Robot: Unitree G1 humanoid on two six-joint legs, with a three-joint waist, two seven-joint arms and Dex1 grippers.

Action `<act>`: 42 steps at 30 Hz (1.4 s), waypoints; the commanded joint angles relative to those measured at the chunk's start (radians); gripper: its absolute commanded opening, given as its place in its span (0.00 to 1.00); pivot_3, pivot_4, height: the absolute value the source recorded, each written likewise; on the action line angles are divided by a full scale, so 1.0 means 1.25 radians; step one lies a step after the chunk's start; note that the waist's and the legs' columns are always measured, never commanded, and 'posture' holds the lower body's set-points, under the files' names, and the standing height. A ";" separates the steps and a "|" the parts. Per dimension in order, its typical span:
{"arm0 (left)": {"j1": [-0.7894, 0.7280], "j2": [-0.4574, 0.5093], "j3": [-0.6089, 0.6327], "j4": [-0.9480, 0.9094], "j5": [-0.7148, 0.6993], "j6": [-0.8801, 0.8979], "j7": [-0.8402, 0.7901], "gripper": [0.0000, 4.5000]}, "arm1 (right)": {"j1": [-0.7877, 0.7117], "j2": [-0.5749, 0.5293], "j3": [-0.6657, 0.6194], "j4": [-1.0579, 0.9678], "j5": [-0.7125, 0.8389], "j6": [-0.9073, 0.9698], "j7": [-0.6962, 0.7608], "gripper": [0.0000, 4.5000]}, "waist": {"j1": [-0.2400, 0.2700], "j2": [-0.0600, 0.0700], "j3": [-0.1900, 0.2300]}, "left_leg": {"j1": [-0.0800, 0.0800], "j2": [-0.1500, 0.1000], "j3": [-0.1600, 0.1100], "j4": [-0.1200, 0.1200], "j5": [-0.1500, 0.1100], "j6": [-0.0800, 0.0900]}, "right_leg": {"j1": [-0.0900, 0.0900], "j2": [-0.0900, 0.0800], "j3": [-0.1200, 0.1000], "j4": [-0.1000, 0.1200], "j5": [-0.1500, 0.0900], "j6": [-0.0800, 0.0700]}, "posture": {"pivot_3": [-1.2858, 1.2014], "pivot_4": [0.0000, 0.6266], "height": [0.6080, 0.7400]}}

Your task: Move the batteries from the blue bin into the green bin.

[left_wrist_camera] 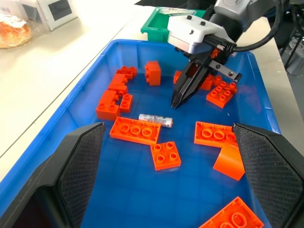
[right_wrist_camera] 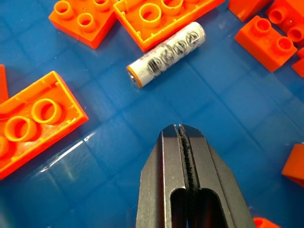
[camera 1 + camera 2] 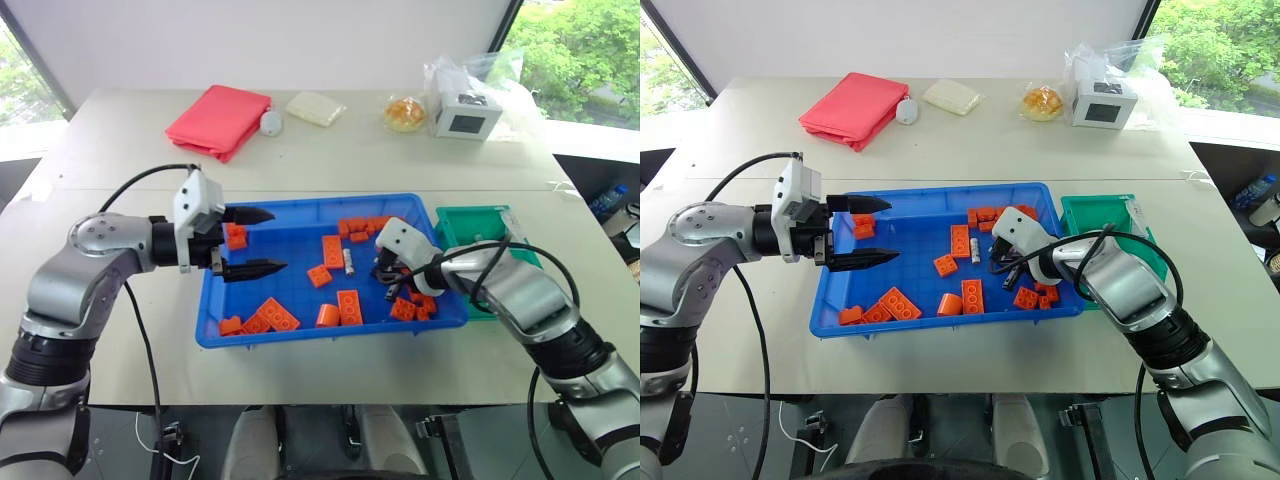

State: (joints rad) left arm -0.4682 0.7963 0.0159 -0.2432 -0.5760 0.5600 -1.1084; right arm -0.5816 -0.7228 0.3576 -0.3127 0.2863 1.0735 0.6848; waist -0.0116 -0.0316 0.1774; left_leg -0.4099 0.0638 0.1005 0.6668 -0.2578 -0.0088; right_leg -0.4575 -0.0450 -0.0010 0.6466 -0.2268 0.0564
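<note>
- One battery point(image 2: 166, 54), a slim printed cylinder, lies loose on the blue bin's point(image 3: 300, 338) floor among studded orange bricks point(image 3: 348, 305).
- Our right gripper point(image 2: 183, 130) hangs just short of it, jaws pressed together on nothing.
- We judge the pick missed; next we must reopen and straddle it.
- Our left gripper point(image 3: 260, 241) hovers spread.
- The green bin point(image 3: 482, 222) waits beside.

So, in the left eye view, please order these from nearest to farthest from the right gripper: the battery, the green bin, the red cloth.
1. The battery: just to the left of the right gripper, inside the blue bin.
2. The green bin: to the gripper's right, beside the blue bin.
3. The red cloth: far across the table, on the left.
</note>
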 commanded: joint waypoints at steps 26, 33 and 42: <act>-0.002 0.014 0.024 -0.024 0.000 -0.012 0.004 1.00 | -0.056 0.167 0.003 0.119 -0.009 0.023 -0.078 0.63 | -0.005 0.000 0.000 | 0.000 0.000 0.000 -0.001 0.000 0.000 | -0.001 0.000 0.000 0.001 0.001 0.001 | 0.52 0.24 0.97; 0.001 0.015 0.024 -0.022 0.003 -0.018 0.001 1.00 | -0.040 0.152 0.000 0.090 -0.019 -0.011 -0.052 0.01 | -0.004 0.000 0.000 | 0.000 0.000 0.000 -0.001 0.000 0.000 | -0.001 0.000 0.000 0.001 0.001 0.001 | 0.52 0.24 0.97; 0.025 0.005 0.021 -0.017 0.005 -0.033 -0.001 1.00 | -0.004 0.012 -0.304 -0.156 0.145 0.169 0.020 0.01 | 0.003 0.000 0.000 | -0.001 0.000 0.000 -0.001 0.000 0.000 | -0.001 0.000 -0.001 0.000 0.000 0.001 | 0.52 0.24 0.97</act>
State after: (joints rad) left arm -0.4336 0.8015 0.0198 -0.2468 -0.5694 0.5378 -1.1093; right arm -0.5842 -0.6816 0.0907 -0.4370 0.4196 1.2352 0.6947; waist -0.0079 -0.0316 0.1777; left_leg -0.4109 0.0641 0.1002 0.6659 -0.2578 -0.0088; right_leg -0.4587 -0.0454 -0.0017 0.6467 -0.2264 0.0571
